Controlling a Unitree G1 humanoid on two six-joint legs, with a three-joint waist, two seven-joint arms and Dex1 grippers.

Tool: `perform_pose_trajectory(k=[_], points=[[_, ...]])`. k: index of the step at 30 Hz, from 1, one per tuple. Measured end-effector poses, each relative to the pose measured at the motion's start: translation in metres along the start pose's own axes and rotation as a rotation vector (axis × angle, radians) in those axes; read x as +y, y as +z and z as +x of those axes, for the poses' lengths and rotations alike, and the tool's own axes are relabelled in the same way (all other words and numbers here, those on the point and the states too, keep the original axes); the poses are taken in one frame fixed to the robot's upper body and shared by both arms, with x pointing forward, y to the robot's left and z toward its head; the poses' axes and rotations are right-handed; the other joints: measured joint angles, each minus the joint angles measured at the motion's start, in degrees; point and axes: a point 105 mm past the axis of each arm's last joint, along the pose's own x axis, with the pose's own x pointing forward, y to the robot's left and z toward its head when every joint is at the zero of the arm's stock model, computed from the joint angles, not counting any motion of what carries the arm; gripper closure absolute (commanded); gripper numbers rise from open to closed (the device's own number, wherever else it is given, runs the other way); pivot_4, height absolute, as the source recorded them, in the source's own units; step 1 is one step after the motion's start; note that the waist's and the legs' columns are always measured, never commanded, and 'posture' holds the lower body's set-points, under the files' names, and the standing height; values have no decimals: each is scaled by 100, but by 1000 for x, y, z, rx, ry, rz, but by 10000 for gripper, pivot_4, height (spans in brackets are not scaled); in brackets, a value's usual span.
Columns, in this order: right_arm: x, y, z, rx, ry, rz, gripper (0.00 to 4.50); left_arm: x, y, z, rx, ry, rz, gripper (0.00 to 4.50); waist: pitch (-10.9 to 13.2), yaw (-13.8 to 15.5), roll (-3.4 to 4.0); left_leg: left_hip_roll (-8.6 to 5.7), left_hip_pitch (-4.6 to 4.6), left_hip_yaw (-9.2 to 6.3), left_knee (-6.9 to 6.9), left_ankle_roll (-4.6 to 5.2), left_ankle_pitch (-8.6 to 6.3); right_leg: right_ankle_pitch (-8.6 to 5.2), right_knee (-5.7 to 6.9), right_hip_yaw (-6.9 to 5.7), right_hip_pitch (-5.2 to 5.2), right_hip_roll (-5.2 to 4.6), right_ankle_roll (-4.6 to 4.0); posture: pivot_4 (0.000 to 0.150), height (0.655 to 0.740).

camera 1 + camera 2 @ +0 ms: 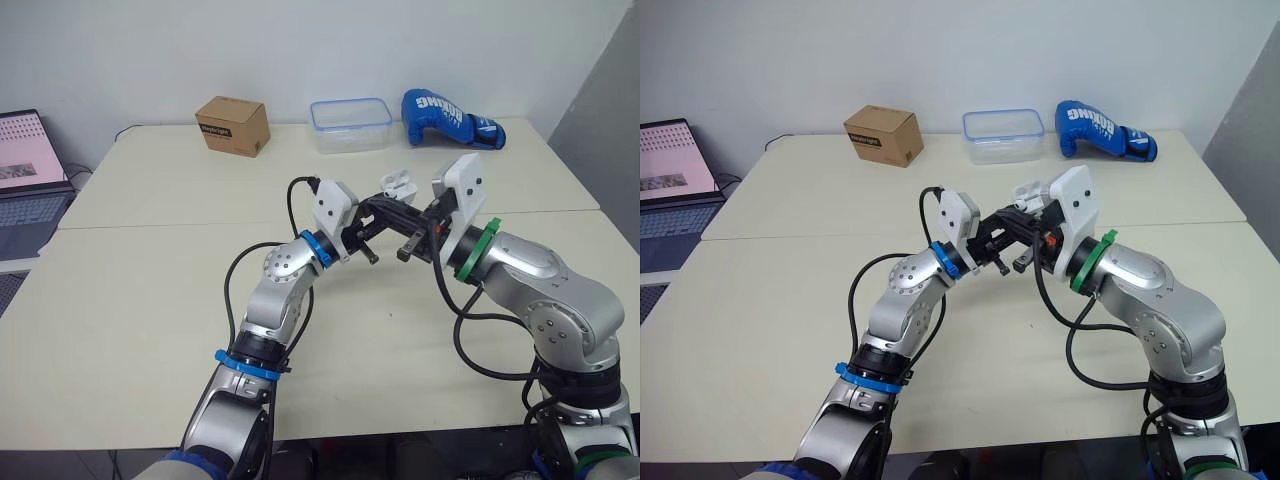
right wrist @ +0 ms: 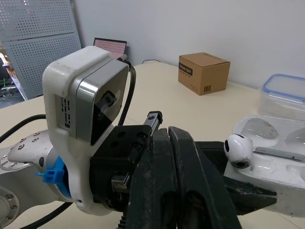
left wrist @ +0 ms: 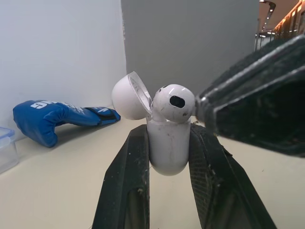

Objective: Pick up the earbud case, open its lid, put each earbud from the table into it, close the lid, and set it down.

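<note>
Earbud case (image 3: pixel 167 148) aloft in left jaws

The earbud case (image 2: pixel 285 168) and laptop (image 1: pixel 30 185) are cut by edges.

White earbud case (image 3: pixel 166 152) sits upright in the left gripper (image 3: pixel 167 136), up off the table (image 1: pixel 150 300) around 1 o'clock of centre, lid (image 3: pixel 127 95) flipped open, one white earbud (image 3: pixel 172 102) poking out the top.

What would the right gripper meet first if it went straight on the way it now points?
Probably the earbud atop the earbud case in the left gripper; depth is unclear.
</note>
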Motion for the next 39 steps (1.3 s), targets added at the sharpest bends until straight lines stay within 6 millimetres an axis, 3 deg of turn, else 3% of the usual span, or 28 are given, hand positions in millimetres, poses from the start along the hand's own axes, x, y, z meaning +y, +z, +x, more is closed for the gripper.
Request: perform_pose_trajectory(k=[9, 39], points=[[-17, 6, -10, -25, -46, 22, 44718, -3, 4, 0, -12, -25, -17, 37615, 0, 0, 0, 0, 0, 0, 0, 0, 0, 0, 0, 0, 0, 0, 0, 1500, 7400], [-32, 0, -18, -5, -106, 46, 44718, -7, 4, 2, -13, -41, -32, 37615, 0, 0, 0, 0, 0, 1, 0, 0, 0, 0, -1, 1, 0, 0, 0, 1500, 7400]])
